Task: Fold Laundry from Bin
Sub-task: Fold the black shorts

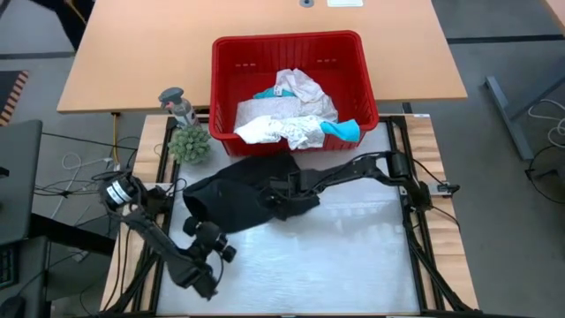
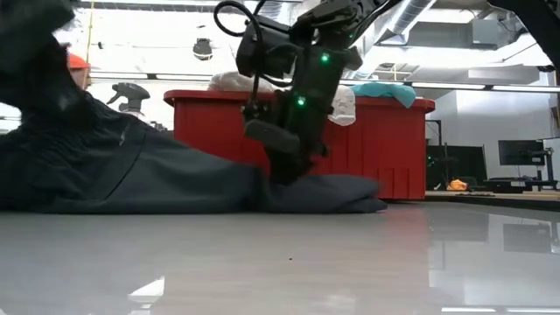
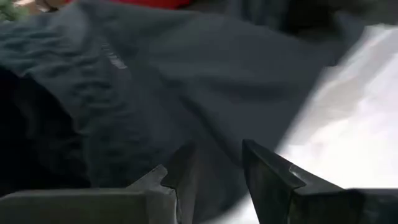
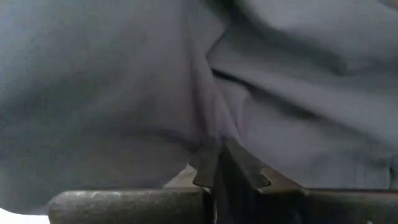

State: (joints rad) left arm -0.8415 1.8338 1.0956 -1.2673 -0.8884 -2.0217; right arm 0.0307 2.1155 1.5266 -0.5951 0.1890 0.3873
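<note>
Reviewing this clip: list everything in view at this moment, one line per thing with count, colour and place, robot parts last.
bin: one, red, far side of the work surface, holding laundry.
white garments: a few, white, piled in the bin.
teal garment: one, teal, in the bin under the white ones.
black garment: one, black, spread on the work surface in front of the bin.
plant: one, green, left of the bin.
grey object: one, grey, behind the plant.
wooden table: one, tan, behind the bin.
left pincer: one, dark, partly open, at the black garment's near edge.
right pincer: one, dark, shut on the black garment.
</note>
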